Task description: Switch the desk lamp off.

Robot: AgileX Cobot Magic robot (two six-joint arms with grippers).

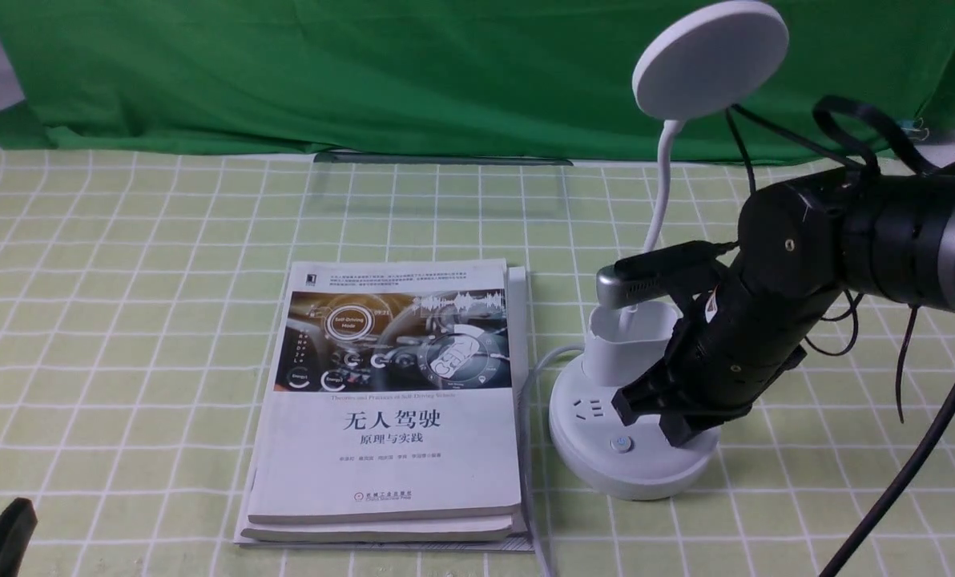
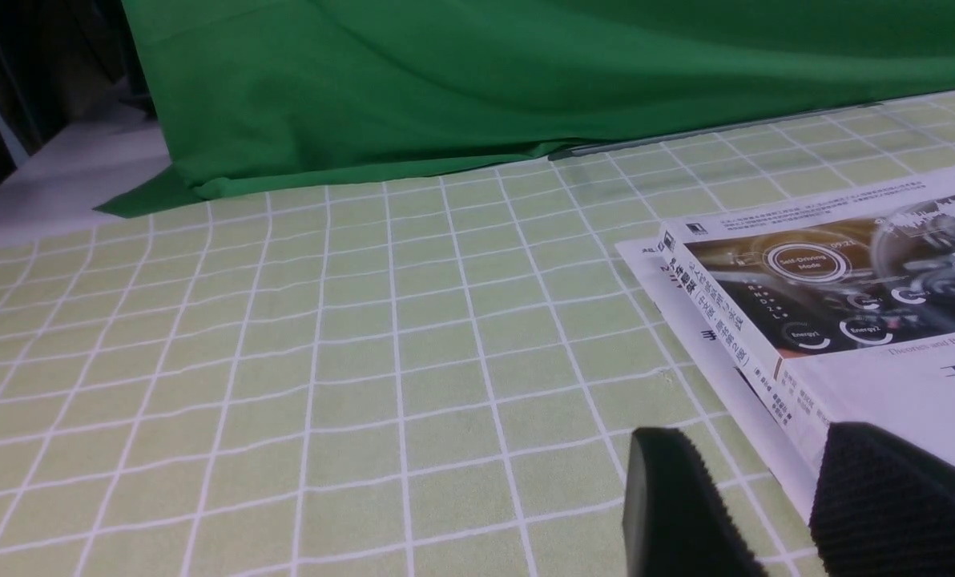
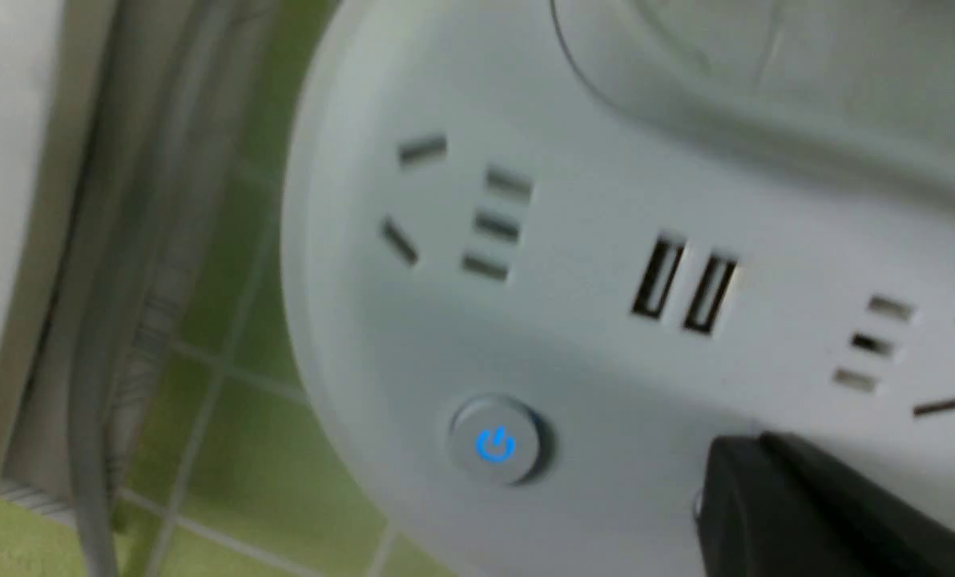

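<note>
Fingertip (image 3: 806, 497) of R hand (image 1: 658, 418) on desk lamp (image 1: 606, 471) base, jaws almost shut

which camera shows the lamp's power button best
The right wrist view: the power button is close up on the base of the desk lamp, its blue symbol clear. The front view shows it small. The left wrist view shows books and tablecloth, but no lamp.

The right gripper (image 1: 652, 418) covered the right part of the base of the desk lamp (image 1: 628, 346), and its jaws were almost shut. In the blurred right wrist view, its black finger (image 3: 806, 513) hid the base just beside the lit button (image 3: 495, 442). Above the base, the lamp's cup was clipped by the frame edge.
</note>
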